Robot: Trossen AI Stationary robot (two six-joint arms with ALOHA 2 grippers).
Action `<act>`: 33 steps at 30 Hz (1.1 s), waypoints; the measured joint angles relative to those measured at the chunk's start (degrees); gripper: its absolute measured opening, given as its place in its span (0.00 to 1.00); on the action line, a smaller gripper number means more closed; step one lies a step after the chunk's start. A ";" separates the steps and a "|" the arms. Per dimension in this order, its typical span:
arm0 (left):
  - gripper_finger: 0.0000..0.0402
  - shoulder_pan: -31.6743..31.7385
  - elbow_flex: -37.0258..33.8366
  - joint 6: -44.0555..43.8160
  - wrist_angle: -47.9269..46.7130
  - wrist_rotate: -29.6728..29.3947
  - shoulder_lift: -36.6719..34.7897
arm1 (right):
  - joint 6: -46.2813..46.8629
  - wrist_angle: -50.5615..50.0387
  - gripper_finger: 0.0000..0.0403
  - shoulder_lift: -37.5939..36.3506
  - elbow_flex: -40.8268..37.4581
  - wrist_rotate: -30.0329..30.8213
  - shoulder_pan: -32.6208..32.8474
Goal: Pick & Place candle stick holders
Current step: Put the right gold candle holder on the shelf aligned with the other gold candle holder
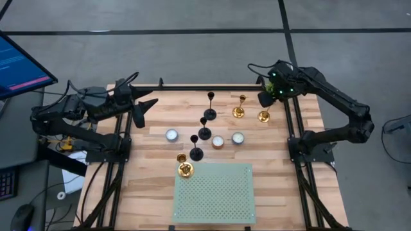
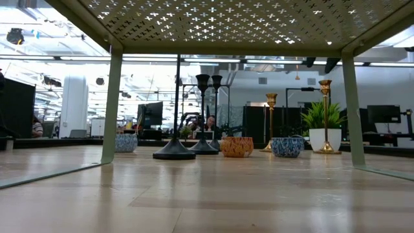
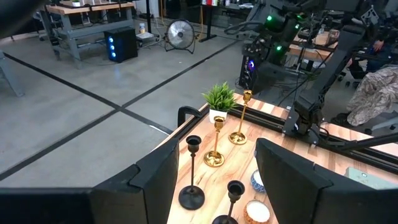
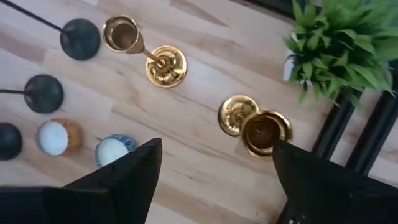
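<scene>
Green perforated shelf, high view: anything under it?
Cannot tell from above: the green perforated shelf covers that spot. The low view, looking out beneath its top, shows only bare wooden table there. One gold holder stands on its top, at a corner.

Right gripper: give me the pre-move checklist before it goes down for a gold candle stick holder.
1. Right gripper open, holding nothing: ok.
2. Nearest gold holder upright, beneath and between the fingers in the right wrist view: ok.
3. Potted plant close beside that holder; clear of the fingers: cannot tell.
4. Second gold holder standing apart from the first: ok.
5. Left gripper open at the table's left edge, away from the target: ok.
6. Perforated green rack top mostly free for placing: ok.
</scene>
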 joint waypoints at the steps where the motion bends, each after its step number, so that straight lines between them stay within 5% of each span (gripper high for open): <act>1: 0.53 -0.01 -0.01 0.01 -0.01 0.00 0.01 | -0.21 -0.06 0.74 0.64 0.00 -0.01 0.42; 33: 0.53 -0.02 -0.04 0.00 0.00 0.00 0.79 | -4.73 -5.27 0.55 6.21 6.56 3.64 2.28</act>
